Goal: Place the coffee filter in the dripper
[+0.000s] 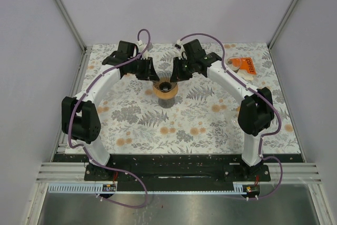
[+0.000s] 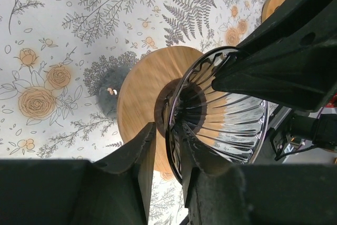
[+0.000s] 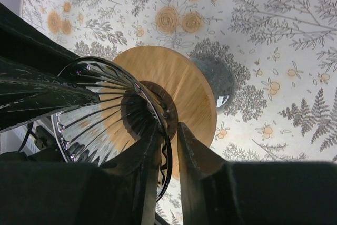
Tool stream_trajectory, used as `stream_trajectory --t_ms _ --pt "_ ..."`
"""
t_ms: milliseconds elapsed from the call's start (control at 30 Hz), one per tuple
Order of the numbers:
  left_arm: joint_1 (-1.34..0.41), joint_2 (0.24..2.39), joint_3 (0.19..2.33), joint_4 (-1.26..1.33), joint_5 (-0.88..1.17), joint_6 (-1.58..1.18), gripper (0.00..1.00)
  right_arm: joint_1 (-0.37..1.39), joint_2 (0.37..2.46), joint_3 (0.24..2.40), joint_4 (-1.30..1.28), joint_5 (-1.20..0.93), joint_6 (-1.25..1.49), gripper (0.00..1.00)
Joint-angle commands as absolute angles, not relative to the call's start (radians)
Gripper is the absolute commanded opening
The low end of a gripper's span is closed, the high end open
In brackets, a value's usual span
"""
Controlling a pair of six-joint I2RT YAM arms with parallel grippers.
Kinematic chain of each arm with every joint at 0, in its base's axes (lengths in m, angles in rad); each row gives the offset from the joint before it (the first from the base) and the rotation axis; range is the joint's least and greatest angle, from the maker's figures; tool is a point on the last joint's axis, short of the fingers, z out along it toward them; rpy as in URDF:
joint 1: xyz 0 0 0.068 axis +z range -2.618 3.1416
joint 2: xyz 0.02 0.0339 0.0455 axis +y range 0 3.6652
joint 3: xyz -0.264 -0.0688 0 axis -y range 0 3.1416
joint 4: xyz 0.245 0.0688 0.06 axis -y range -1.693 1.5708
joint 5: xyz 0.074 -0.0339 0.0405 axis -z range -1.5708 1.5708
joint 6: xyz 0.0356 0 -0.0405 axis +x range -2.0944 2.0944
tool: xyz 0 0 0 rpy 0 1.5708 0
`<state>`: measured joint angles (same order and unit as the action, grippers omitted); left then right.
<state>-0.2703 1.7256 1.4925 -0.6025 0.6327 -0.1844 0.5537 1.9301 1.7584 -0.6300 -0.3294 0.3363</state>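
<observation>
The glass dripper [image 1: 167, 85] stands on its round wooden base [image 2: 138, 90] at the table's middle. Its ribbed cone [image 2: 231, 125] shows bare glass, and I see no coffee filter in it in any view. My left gripper [image 1: 149, 71] straddles the cone's rim, one finger [image 2: 134, 154] outside and the other inside, with a gap beside the rim. My right gripper [image 1: 178, 71] straddles the opposite rim [image 3: 167, 151] the same way, jaws narrowly apart. In the right wrist view the cone [image 3: 100, 111] sits on the wooden base [image 3: 184, 85].
An orange pack marked COFFEE [image 1: 245, 66] lies at the back right with a small pale item [image 1: 248, 78] beside it, too small to identify. Grey walls and metal frame posts close in the flowered tablecloth [image 1: 200, 119].
</observation>
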Motion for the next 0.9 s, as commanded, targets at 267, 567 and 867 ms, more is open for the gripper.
stream_trajectory --t_ms 267,567,867 --pt "-0.272 1.710 1.546 -0.638 0.632 -0.153 0.42 0.566 1.910 1.755 -0.772 -0.281 0.293 0.42" --pt "-0.272 1.695 1.569 -0.638 0.643 -0.150 0.58 0.566 1.887 1.796 -0.788 -0.288 0.273 0.55" --pt "-0.272 1.690 1.582 -0.643 0.655 -0.144 0.62 0.566 1.873 1.873 -0.831 -0.273 0.241 0.61"
